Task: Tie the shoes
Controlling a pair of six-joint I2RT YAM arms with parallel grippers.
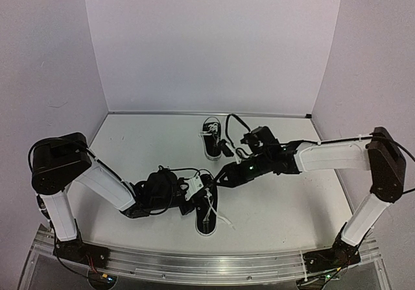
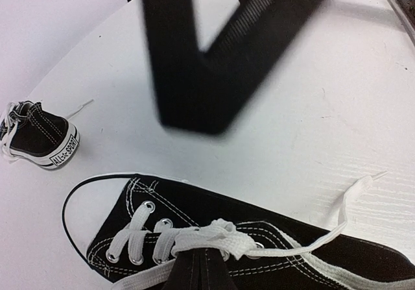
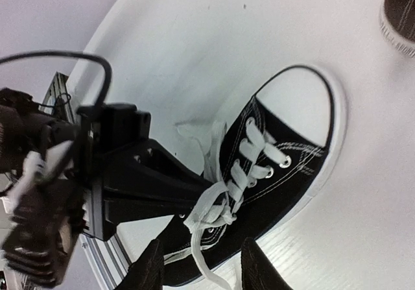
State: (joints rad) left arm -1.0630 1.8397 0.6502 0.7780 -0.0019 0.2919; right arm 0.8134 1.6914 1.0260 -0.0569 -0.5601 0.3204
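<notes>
Two shoes lie on the counter (image 1: pixel 142 147): the near shoe (image 1: pixel 206 215) between the arms, the far shoe (image 1: pixel 212 141) well behind it. The left gripper (image 2: pixel 198 267) is pinched tight on the near shoe's bunched laces (image 2: pixel 214 235). The right gripper (image 3: pixel 202 272) hovers above, fingers spread, with a loose lace end (image 3: pixel 196 244) between them.

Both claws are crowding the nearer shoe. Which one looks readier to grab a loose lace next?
Probably the right claw: its fingers stand open astride a loose lace of the near shoe. The left claw looks shut on the laces at their crossing, so it seems busy pinning them.
</notes>
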